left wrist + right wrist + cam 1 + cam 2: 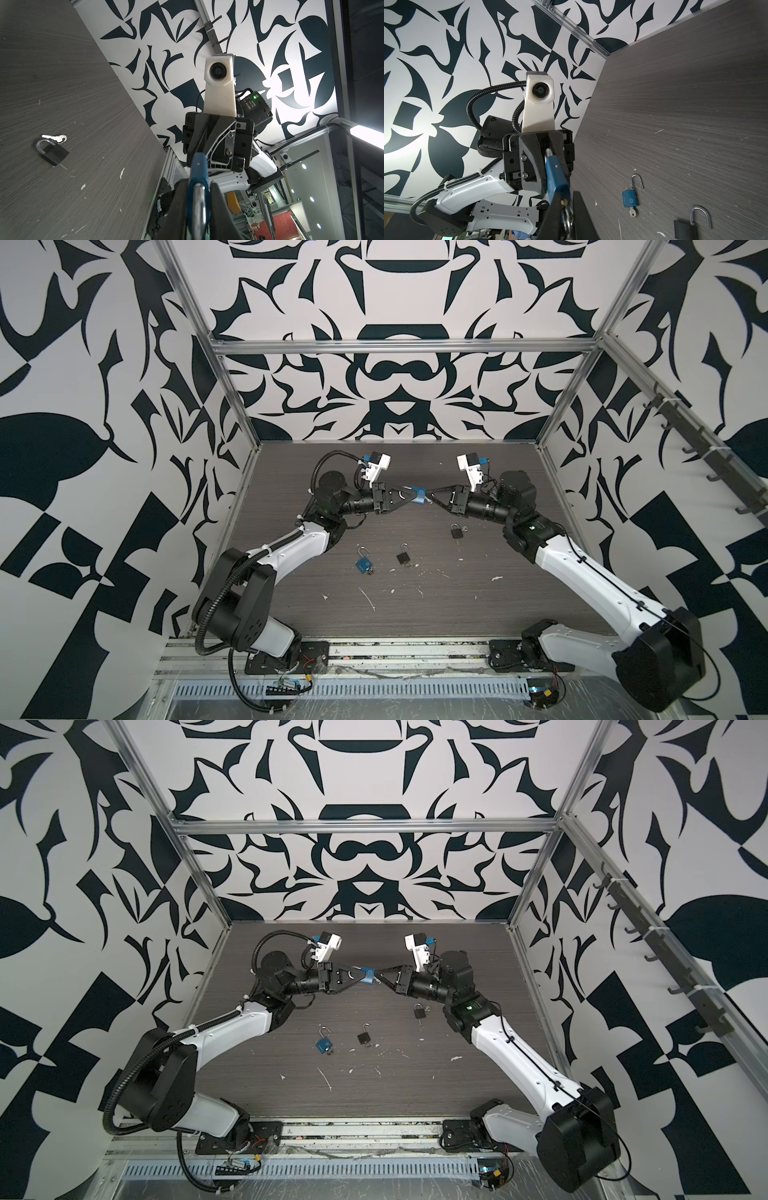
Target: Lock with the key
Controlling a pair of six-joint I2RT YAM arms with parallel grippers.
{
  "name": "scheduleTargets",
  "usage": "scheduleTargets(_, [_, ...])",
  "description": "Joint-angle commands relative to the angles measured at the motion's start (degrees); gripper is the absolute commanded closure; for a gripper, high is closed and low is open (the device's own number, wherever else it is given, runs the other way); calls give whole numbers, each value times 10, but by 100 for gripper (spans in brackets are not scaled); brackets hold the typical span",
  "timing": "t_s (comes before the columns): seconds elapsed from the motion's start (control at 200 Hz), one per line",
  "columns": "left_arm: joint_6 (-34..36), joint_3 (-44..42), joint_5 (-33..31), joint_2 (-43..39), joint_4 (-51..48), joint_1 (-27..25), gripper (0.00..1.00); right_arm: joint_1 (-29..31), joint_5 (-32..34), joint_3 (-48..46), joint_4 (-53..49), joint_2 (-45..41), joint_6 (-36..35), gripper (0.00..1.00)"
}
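1. Blue padlock [420, 497] — aloft at mid-scene, well above the surface [457, 601], left fingers [219, 209] closed on it
2. Key [565, 204] — in its keyhole, between right fingers [581, 214]; whether they grip cannot be told

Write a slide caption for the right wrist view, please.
Left gripper holds a blue padlock while the right gripper flanks its key; a spare blue padlock and a black padlock lie open.

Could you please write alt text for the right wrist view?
A blue padlock is held in mid-air, the left gripper shut on its body and the right gripper closed around its key. On the grey table beyond lie a second blue padlock and a black padlock, both shackles open.
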Motion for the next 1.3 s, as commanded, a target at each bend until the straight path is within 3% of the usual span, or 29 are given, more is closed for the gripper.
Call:
scheduleTargets(0.0, [5, 2, -2, -13, 12, -1, 100, 0, -9, 8, 30, -12, 2, 88])
scheduleTargets(0.365, [9, -1, -8, -11, 11, -1, 100, 0, -9, -2, 32, -17, 5, 100])
scheduleTargets(1.02, [-11, -10, -8, -5, 43, 11, 100, -12, -19, -25, 57, -24, -10, 100])
scheduleTargets(1.295, [-88, -28, -17, 22, 154, 31, 100, -25, -24, -39, 70, -34, -5, 100])
